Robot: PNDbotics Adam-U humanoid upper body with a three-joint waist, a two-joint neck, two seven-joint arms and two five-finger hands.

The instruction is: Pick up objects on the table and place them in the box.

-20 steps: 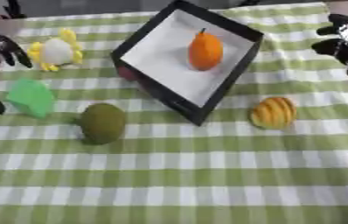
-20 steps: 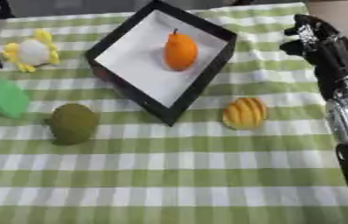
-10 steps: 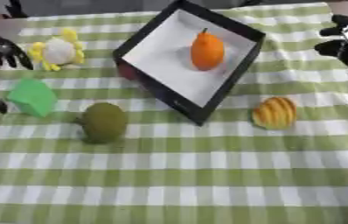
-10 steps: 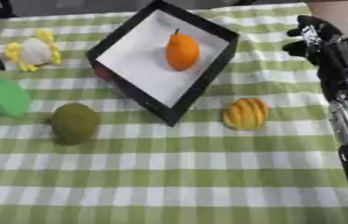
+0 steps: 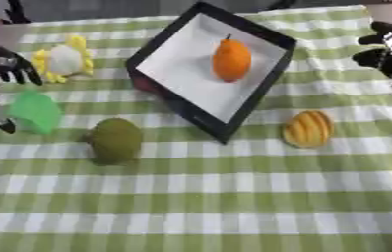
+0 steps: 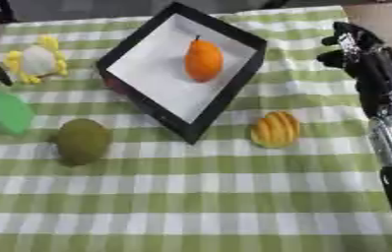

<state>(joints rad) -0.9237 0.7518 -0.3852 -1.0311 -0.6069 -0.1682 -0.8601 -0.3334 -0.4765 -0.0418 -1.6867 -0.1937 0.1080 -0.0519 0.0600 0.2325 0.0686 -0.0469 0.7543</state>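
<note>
One orange fruit (image 5: 231,59) lies inside the black box (image 5: 160,85), on its white floor, toward the box's far side. The box sits tilted on the green-and-white checked tablecloth (image 5: 234,197), one corner pointing toward me.

Four more things lie on the cloth outside it: one yellow-orange ridged bread roll (image 5: 308,129) just off the box's near right side, one olive-green round fruit (image 5: 115,140) near its left corner, one bright green piece (image 5: 34,111) further left, and one white-and-yellow thing (image 5: 64,61) like a flower at the far left.

My left hand (image 5: 1,63) hangs at the left edge with dark fingers curled downward, empty, between the flower thing and the green piece; whether it touches either I cannot tell. My right hand (image 6: 347,45) is up by the table's far right corner, well apart from the box, fingers bent, holding nothing, the arm running down the right edge of the right eye view.

I can read no writing or labels on anything.
</note>
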